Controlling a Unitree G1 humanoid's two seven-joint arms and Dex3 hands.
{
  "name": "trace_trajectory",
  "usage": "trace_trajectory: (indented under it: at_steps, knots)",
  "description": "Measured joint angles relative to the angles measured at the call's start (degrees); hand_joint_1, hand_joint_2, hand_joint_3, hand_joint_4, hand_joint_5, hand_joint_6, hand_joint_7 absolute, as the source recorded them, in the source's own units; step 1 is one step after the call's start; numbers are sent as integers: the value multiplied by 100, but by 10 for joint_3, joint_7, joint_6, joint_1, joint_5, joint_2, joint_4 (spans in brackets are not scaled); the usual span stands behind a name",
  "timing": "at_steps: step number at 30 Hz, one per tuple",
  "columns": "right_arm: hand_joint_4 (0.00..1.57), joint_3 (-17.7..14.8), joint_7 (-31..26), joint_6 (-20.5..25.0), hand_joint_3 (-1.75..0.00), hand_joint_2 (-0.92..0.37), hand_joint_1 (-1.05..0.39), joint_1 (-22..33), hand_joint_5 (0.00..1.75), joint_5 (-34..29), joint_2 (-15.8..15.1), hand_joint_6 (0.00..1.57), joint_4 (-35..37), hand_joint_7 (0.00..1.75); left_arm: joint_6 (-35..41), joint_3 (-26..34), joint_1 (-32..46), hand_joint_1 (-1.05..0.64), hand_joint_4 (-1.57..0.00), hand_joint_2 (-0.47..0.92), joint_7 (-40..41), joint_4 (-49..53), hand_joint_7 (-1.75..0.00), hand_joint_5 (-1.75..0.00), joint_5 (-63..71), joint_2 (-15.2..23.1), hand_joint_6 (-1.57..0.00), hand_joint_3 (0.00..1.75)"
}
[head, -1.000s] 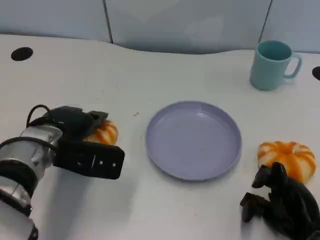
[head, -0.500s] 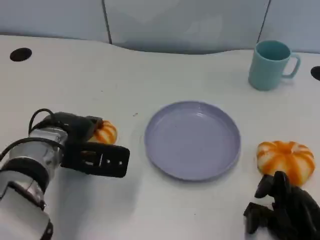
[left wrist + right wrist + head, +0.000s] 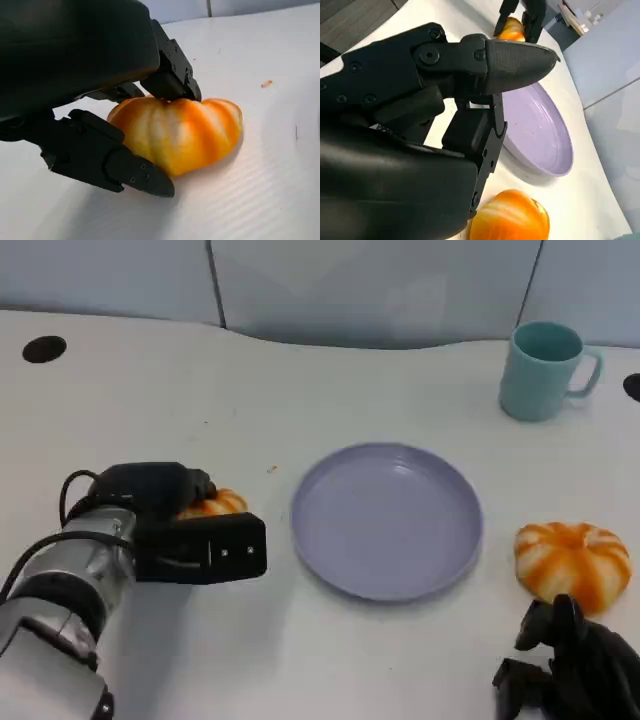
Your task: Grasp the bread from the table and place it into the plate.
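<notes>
Head view is showing the left hand (image 3: 165,525) closing around a bread (image 3: 215,504) at 9 o'clock of the purple plate (image 3: 387,520), fingers lying over its top and a thumb along its near side, apparently to lift it. A second bread (image 3: 572,560) is sitting at 3 o'clock of the plate, and a teal mug (image 3: 542,370) is standing well apart at 1 o'clock on the worktop (image 3: 150,400); nothing is blocking the short path to the plate. The right hand (image 3: 575,675) is resting low, fingers curled in, holding nothing.

Left wrist view is showing fingers (image 3: 172,80) touching the bread's top and the thumb (image 3: 107,160) pressing its side, the bread sitting on the worktop.

Right wrist view is showing the idle right hand beside the second bread.
</notes>
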Motion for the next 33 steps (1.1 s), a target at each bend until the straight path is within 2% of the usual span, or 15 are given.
trace_trajectory:
  at_steps: [1,2,3,8,33]
  knots:
    - [122,0,0,0,-51,-92,-47,0,139,0,0,113,0,123,0,2,3,-17,-77,51,13,-1,-140,-165,-2,-1,-71,103]
    - [122,0,0,0,-51,-92,-47,0,139,0,0,113,0,123,0,5,9,-17,-77,52,33,-1,-157,-170,-5,-2,-63,113]
    - [123,0,0,1,-49,-92,-47,0,139,1,-1,114,0,123,-1,8,16,-20,-73,57,52,-3,-158,-173,-9,-3,-56,114]
    - [123,-2,0,8,-47,-92,-47,0,138,5,-2,114,-1,123,-14,11,37,-23,-71,62,107,-3,-159,-175,-16,-8,-52,113]
    - [124,-3,0,8,-47,-92,-47,0,137,5,-2,114,-2,122,-15,11,39,-23,-71,63,110,-2,-158,-175,-16,-8,-52,110]
